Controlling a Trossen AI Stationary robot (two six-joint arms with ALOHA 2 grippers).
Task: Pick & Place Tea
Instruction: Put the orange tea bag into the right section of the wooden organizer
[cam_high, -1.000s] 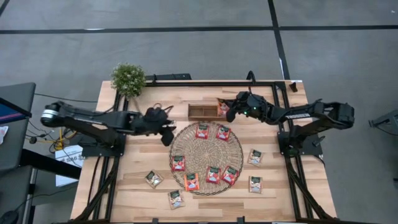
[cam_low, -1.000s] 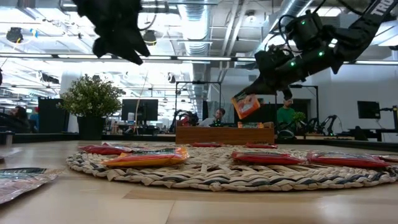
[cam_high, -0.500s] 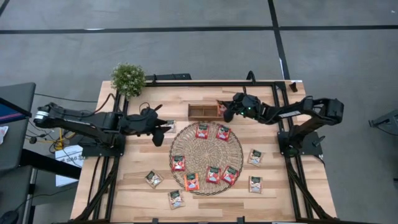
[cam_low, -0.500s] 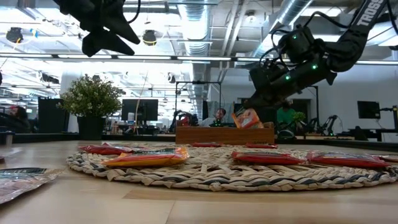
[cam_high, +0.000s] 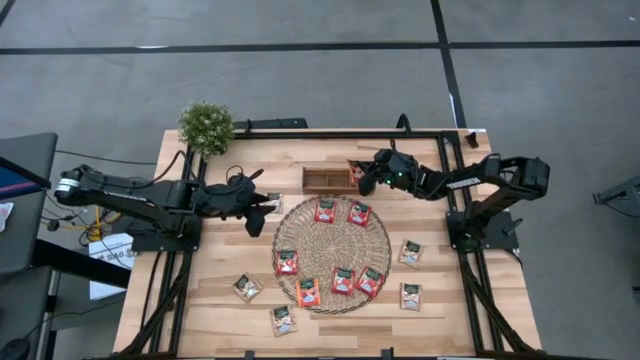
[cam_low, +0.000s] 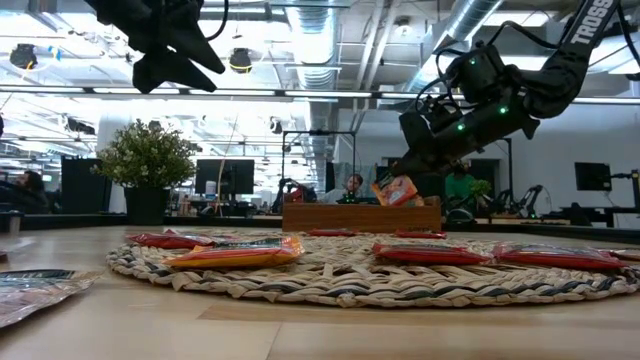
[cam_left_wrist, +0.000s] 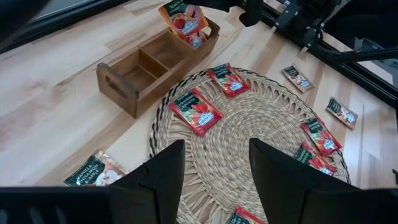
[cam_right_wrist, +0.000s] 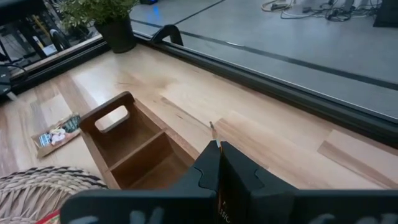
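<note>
Right tool (cam_high: 358, 172) clenched on red-orange sachet (cam_low: 397, 188), held tilted at right end of wooden tray (cam_high: 327, 179), partly inside end compartment. Left tool (cam_high: 268, 208) released, empty, hovering above worktop (cam_high: 215, 275) just left of straw mat (cam_high: 332, 240), whitish sachet (cam_left_wrist: 93, 172) below it. Other red sachets (cam_high: 325, 211) flat on mat; more whitish ones (cam_high: 410, 252) on worktop either side. Potted plant (cam_high: 207, 127) at back-left corner.

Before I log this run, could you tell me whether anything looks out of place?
One red sachet stands tilted at the tray's end compartment, pinched by the right end effector rather than lying flat. Whitish sachets lie scattered off the mat.
</note>
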